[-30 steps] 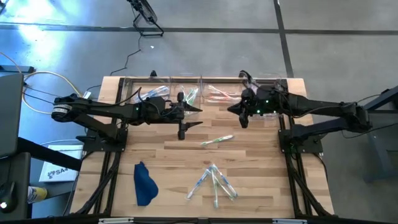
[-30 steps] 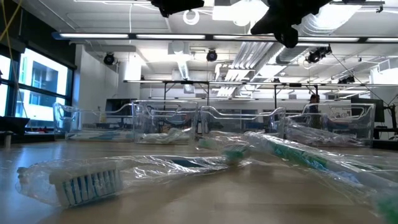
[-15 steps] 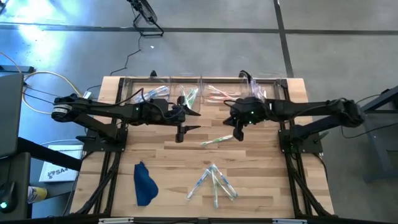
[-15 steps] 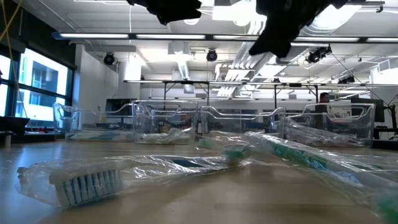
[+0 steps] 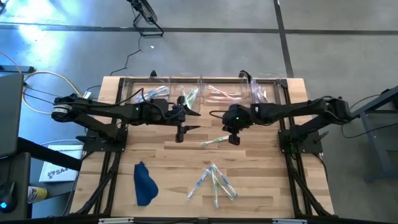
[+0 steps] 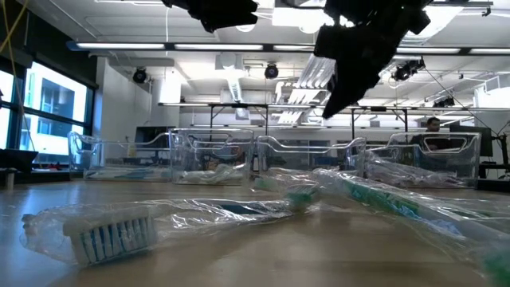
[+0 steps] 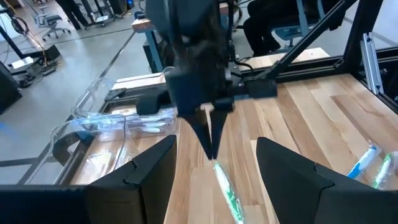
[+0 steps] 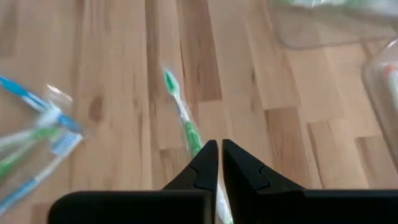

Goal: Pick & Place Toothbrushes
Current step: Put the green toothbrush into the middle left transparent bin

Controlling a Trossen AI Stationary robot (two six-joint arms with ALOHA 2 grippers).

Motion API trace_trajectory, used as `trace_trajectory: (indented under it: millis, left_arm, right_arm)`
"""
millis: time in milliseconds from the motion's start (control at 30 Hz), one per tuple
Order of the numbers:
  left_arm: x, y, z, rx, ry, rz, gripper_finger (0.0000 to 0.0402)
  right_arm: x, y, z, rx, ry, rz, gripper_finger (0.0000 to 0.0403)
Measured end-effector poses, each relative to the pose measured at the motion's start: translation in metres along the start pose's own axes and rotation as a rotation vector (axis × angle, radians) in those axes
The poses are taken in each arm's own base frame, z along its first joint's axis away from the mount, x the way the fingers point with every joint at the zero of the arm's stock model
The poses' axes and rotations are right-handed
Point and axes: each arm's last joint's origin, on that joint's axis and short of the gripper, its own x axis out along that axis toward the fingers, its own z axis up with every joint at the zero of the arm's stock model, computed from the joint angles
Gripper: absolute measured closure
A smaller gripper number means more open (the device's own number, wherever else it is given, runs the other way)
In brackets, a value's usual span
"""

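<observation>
Above mid-surface (image 5: 249,180), the right hand (image 5: 234,138), fingers nearly closed and empty, is seen just over a green toothbrush (image 5: 216,140), contact uncertain; the left hand (image 5: 186,121) is held wide nearby.

Green toothbrush (image 5: 217,140) on pale, striped wooden table (image 5: 261,180)
Dark blue cloth (image 5: 144,183) nearby; black grippers; clear bins (image 5: 186,87)

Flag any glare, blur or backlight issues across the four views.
High view: bright glare on the floor at top left. Low view: ceiling lights backlight the arms into silhouettes; the near toothbrush is soft, its wrapper glinting. Right wrist view: blurred throughout, green toothbrush smeared beyond the right tool. Left wrist view: right arm blurred, bins slightly glary.
</observation>
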Motion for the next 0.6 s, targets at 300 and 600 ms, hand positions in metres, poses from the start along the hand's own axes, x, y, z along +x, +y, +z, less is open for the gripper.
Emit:
trace_trajectory:
  millis: [300, 600]
  left_arm:
    - [0.000, 0.000, 0.000, 0.002, 0.000, 0.000, 0.0183]
    - [0.000, 0.000, 0.000, 0.002, 0.000, 0.000, 0.0183]
  right_arm:
    - [0.032, 0.013, -0.011, -0.161, 0.121, 0.024, 0.0284]
    - [0.061, 0.022, -0.025, -0.254, 0.232, -0.003, 0.0194]
